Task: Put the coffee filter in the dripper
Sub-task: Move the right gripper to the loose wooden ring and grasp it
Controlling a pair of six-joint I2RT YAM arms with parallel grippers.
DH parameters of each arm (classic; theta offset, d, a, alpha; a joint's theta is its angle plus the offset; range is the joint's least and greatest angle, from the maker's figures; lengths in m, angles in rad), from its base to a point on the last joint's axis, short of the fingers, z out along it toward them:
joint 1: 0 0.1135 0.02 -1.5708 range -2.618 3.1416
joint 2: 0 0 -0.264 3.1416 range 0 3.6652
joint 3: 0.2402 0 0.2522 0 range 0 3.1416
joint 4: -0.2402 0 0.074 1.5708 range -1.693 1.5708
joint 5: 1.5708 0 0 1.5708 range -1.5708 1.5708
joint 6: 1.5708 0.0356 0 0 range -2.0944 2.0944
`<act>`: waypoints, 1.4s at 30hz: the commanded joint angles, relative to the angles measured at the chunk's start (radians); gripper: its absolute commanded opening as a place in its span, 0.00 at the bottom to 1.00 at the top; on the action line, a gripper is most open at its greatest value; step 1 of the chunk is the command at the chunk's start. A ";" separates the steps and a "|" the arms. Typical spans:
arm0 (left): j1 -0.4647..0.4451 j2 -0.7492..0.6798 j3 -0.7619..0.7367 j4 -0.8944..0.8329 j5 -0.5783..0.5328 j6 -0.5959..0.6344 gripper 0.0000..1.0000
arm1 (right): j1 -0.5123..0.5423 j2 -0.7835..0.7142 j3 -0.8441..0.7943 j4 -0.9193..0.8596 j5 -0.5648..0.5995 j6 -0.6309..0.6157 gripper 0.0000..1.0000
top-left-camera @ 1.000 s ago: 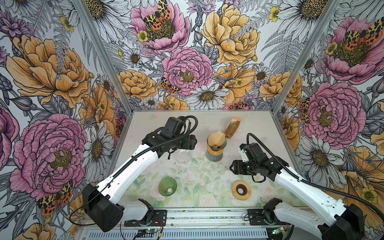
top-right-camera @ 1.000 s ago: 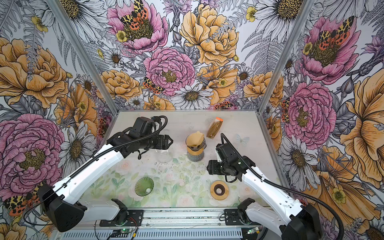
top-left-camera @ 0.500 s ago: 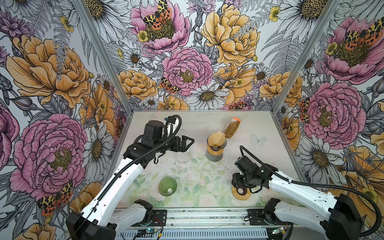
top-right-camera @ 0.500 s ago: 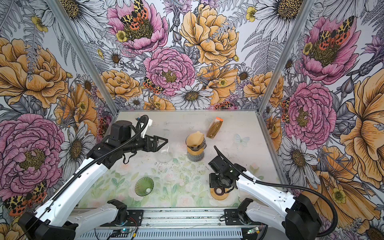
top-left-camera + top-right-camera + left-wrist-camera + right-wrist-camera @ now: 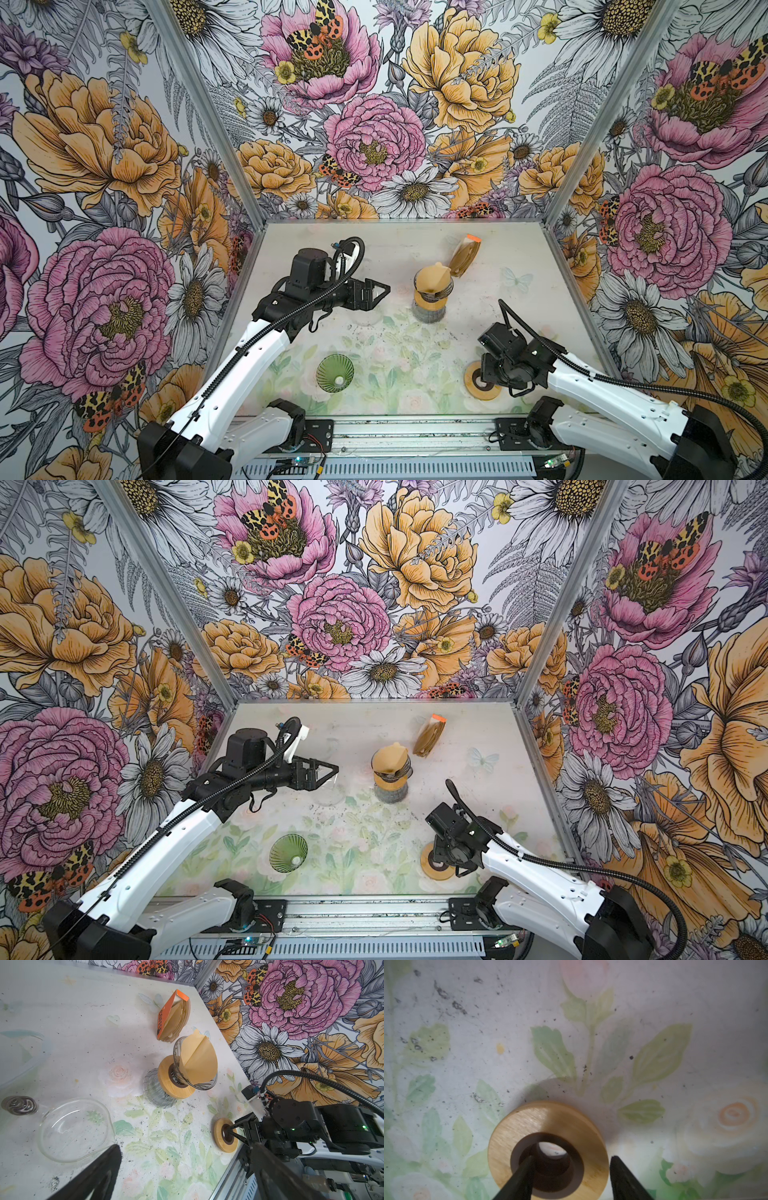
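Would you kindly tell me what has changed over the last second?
The right gripper dropped toward the front onto the wooden ring, one jaw in its hole, one outside. The left gripper turned nearly in place, open. Filter, dripper and green dripper stayed put.

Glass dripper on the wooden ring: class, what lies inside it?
A brown paper filter sits inside the dripper, rising above its rim. The filter covers the dripper's inside bottom, so that cannot be seen.

Open tabletop (image 5: 395,365) mid-floor; dripper stack (image 5: 432,291), filter pack (image 5: 465,259), perhaps glass server (image 5: 74,1130) as obstacles.
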 commanded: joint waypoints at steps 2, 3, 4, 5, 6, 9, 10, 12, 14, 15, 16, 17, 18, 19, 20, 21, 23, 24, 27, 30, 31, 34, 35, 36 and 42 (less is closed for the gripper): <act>0.009 -0.004 -0.030 0.061 0.039 -0.001 0.99 | -0.008 0.020 -0.003 -0.032 0.037 0.038 0.59; 0.008 -0.004 -0.033 0.062 0.040 0.001 0.99 | -0.009 0.023 -0.003 -0.032 0.036 0.038 0.59; 0.009 -0.005 -0.037 0.065 0.043 0.002 0.99 | -0.012 0.029 -0.006 -0.030 0.035 0.036 0.59; 0.008 -0.005 -0.039 0.070 0.041 0.001 0.99 | -0.014 0.033 -0.007 -0.030 0.034 0.033 0.59; 0.010 -0.004 -0.044 0.074 0.039 0.001 0.99 | -0.018 0.039 -0.008 -0.030 0.033 0.029 0.58; 0.010 0.002 -0.047 0.078 0.042 0.002 0.99 | -0.031 0.049 -0.010 -0.024 0.028 0.017 0.57; 0.010 0.001 -0.047 0.078 0.043 0.003 0.99 | -0.035 0.051 -0.010 -0.021 0.024 0.010 0.57; 0.012 0.005 -0.046 0.078 0.045 0.004 0.99 | -0.052 0.055 -0.009 -0.011 0.012 -0.007 0.57; 0.013 0.008 -0.043 0.080 0.047 0.005 0.99 | -0.067 0.062 -0.007 0.001 -0.003 -0.023 0.56; 0.016 0.010 -0.041 0.079 0.050 0.005 0.99 | -0.074 0.067 -0.005 0.008 -0.010 -0.030 0.55; 0.016 0.009 -0.042 0.080 0.051 0.005 0.99 | -0.081 0.071 -0.005 0.018 -0.021 -0.040 0.53; 0.018 0.009 -0.043 0.080 0.050 0.005 0.99 | -0.084 0.075 -0.004 0.024 -0.030 -0.046 0.53; 0.018 0.009 -0.044 0.079 0.051 0.004 0.99 | -0.087 0.080 -0.003 0.031 -0.040 -0.052 0.52; 0.018 0.009 -0.045 0.079 0.051 0.004 0.99 | -0.089 0.086 -0.001 0.039 -0.049 -0.059 0.51; 0.018 0.007 -0.046 0.079 0.052 0.004 0.99 | -0.091 0.092 0.000 0.041 -0.053 -0.063 0.51; 0.018 0.007 -0.046 0.080 0.051 0.003 0.99 | -0.090 0.097 0.003 0.044 -0.055 -0.066 0.50; 0.016 0.007 -0.047 0.080 0.052 0.002 0.99 | -0.092 0.101 0.003 0.061 -0.072 -0.077 0.49; 0.018 0.007 -0.049 0.079 0.051 0.001 0.99 | -0.092 0.102 0.000 0.077 -0.089 -0.083 0.49; 0.017 0.004 -0.050 0.079 0.050 0.001 0.99 | -0.092 0.107 -0.016 0.128 -0.145 -0.093 0.47; 0.018 0.004 -0.052 0.080 0.048 -0.001 0.99 | -0.091 0.091 -0.028 0.158 -0.160 -0.090 0.44; 0.019 0.006 -0.052 0.080 0.046 0.000 0.99 | -0.091 0.082 -0.028 0.163 -0.163 -0.090 0.42; 0.019 0.011 -0.050 0.079 0.046 0.000 0.99 | -0.089 0.065 -0.030 0.189 -0.181 -0.095 0.36; 0.019 0.013 -0.049 0.080 0.044 -0.001 0.99 | -0.088 0.068 -0.030 0.197 -0.185 -0.096 0.35; 0.019 0.014 -0.049 0.081 0.044 -0.002 0.99 | -0.086 0.070 -0.028 0.204 -0.184 -0.099 0.33; 0.019 0.017 -0.052 0.083 0.044 -0.005 0.99 | -0.069 0.083 -0.021 0.266 -0.182 -0.106 0.28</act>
